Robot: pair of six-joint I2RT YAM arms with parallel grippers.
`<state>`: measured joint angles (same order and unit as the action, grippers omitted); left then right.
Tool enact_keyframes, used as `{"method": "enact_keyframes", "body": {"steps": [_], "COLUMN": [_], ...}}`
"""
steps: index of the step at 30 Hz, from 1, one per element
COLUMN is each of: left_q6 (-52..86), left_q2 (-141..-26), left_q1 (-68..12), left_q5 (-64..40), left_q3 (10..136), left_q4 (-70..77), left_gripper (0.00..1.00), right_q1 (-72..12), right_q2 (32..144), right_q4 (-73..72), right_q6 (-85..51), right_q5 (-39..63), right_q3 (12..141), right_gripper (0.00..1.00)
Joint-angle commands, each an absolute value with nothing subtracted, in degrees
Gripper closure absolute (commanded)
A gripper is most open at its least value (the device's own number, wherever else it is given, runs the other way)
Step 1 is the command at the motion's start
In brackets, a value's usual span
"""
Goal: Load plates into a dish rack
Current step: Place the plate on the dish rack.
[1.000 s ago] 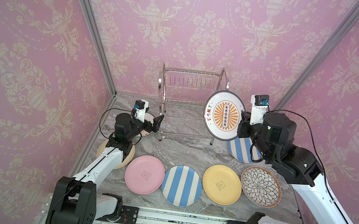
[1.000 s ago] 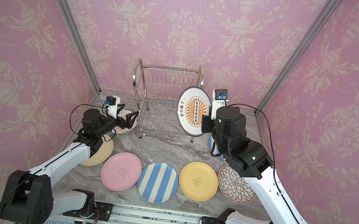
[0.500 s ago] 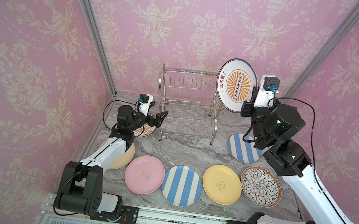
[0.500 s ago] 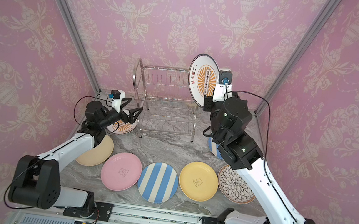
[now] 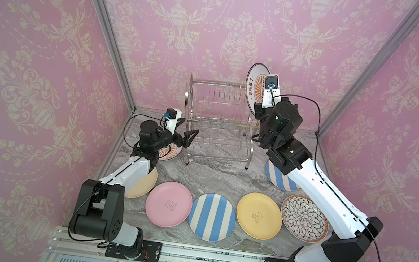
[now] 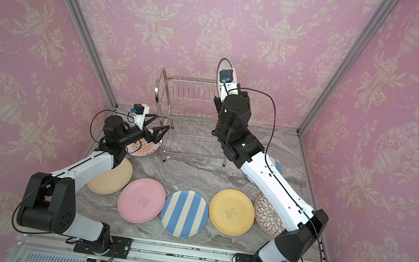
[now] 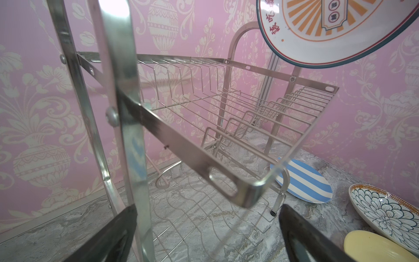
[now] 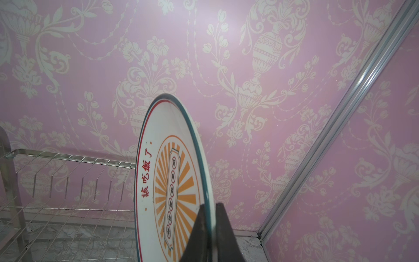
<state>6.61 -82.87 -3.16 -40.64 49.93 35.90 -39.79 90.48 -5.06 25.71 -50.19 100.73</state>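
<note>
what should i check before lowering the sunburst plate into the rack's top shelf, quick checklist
1. Grip: right gripper, fingers shut on the rim of the sunburst plate: ok.
2. Plate pose: on edge, nearly upright: ok.
3. Target: the upper shelf of the dish rack holds no plate: ok.
4. Alignment: the plate is high at the rack's right end; whether it lines up with a slot: cannot tell.
5. Path: left gripper is open at the rack's other end, with the side frame between its fingers, away from the plate: ok.
</note>
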Motion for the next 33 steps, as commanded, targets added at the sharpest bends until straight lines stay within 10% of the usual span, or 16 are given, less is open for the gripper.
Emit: {"method": "enact_keyframes", "body": {"steps": [1, 33], "left_q6": [8.77, 19.38], "left_q2": [-79.50, -73.05], "left_q1": [-2.68, -0.88], "left_q5": [-42.11, -39.69], "left_q3": [49.30, 42.54], "left_q4": [37.94, 38.14], "left_gripper": [0.01, 0.01], "right_q1": [-40.12, -37.22], "right_q2": [91.62, 110.30], "right_q4": [-14.87, -5.61], "right_q6": [29.68, 32.77], "right_q5": [-53.10, -58.70], "right_q3": [104.15, 120.67], "right_gripper": [1.00, 1.00]}}
